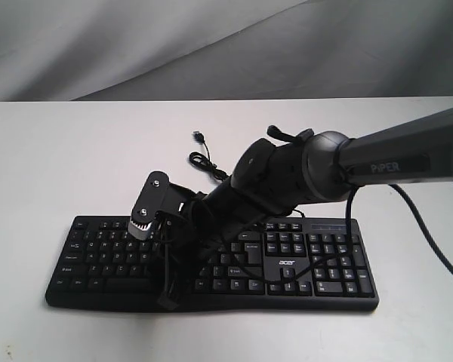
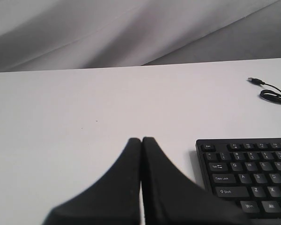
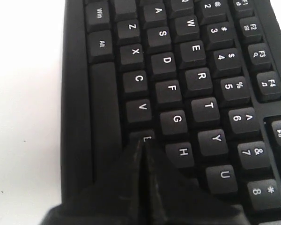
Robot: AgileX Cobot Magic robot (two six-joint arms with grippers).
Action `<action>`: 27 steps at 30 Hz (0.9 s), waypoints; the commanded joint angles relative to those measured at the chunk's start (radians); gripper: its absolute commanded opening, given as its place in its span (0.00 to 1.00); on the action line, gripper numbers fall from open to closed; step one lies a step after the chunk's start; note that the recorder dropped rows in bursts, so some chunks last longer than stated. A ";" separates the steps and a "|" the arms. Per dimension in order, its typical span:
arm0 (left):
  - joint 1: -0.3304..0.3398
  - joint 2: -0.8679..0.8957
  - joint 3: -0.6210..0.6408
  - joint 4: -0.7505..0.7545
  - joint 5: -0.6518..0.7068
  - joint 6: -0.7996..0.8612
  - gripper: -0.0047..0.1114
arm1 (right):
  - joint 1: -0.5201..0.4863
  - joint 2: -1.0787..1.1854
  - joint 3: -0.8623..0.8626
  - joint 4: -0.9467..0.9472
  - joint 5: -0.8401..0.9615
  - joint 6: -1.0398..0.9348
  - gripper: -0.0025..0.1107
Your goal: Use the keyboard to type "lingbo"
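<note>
The black Acer keyboard (image 1: 326, 265) lies across the near part of the white table. My right arm reaches in from the right and across its middle. Its gripper (image 1: 167, 300) points down over the left half of the letter keys. In the right wrist view the right gripper (image 3: 141, 141) is shut, empty, with its tips on the key just past V (image 3: 142, 107) in the bottom letter row, beside H (image 3: 183, 151). The left gripper (image 2: 141, 139) is shut and empty over bare table, beside the Esc corner of the keyboard (image 2: 253, 174). It does not show in the exterior view.
The thin USB cable (image 1: 204, 160) lies coiled on the table behind the keyboard; its plug (image 2: 255, 81) rests loose on the white table (image 1: 53, 166). Grey cloth hangs behind the table. The right arm's own cable drapes over the number pad (image 1: 340, 275).
</note>
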 commanded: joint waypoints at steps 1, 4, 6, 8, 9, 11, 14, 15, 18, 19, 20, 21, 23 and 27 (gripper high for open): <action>0.001 0.007 0.005 -0.004 -0.006 -0.002 0.04 | 0.003 -0.001 0.000 -0.008 0.007 -0.001 0.02; 0.001 0.007 0.005 -0.004 -0.006 -0.002 0.04 | 0.003 0.000 0.000 -0.008 0.007 -0.001 0.02; 0.001 0.007 0.005 -0.004 -0.006 -0.002 0.04 | 0.003 0.008 0.000 -0.012 0.005 0.004 0.02; 0.001 0.007 0.005 -0.004 -0.006 -0.002 0.04 | 0.000 0.016 0.000 -0.012 0.002 0.009 0.02; 0.001 0.007 0.005 -0.004 -0.006 -0.002 0.04 | 0.000 0.016 0.000 -0.014 0.002 0.014 0.02; 0.001 0.007 0.005 -0.004 -0.006 -0.002 0.04 | 0.000 0.012 0.000 -0.035 0.002 0.030 0.02; 0.001 0.007 0.005 -0.004 -0.006 -0.002 0.04 | 0.000 -0.004 0.000 -0.038 -0.004 0.032 0.02; 0.001 0.007 0.005 -0.004 -0.006 -0.002 0.04 | 0.000 -0.010 -0.002 -0.038 -0.007 0.032 0.02; 0.001 0.007 0.005 -0.004 -0.006 -0.002 0.04 | 0.000 -0.021 -0.028 -0.047 -0.010 0.043 0.02; 0.001 0.007 0.005 -0.004 -0.006 -0.002 0.04 | 0.000 -0.021 -0.045 -0.047 -0.005 0.050 0.02; 0.001 0.007 0.005 -0.004 -0.006 -0.002 0.04 | 0.003 -0.019 -0.060 -0.047 -0.005 0.054 0.02; 0.001 0.007 0.005 -0.004 -0.006 -0.002 0.04 | 0.005 -0.019 -0.073 -0.047 -0.005 0.054 0.02; 0.001 0.007 0.005 -0.004 -0.006 -0.002 0.04 | 0.011 -0.019 -0.095 -0.049 -0.007 0.061 0.02; 0.001 0.007 0.005 -0.004 -0.006 -0.002 0.04 | 0.020 -0.009 -0.111 -0.062 -0.015 0.072 0.02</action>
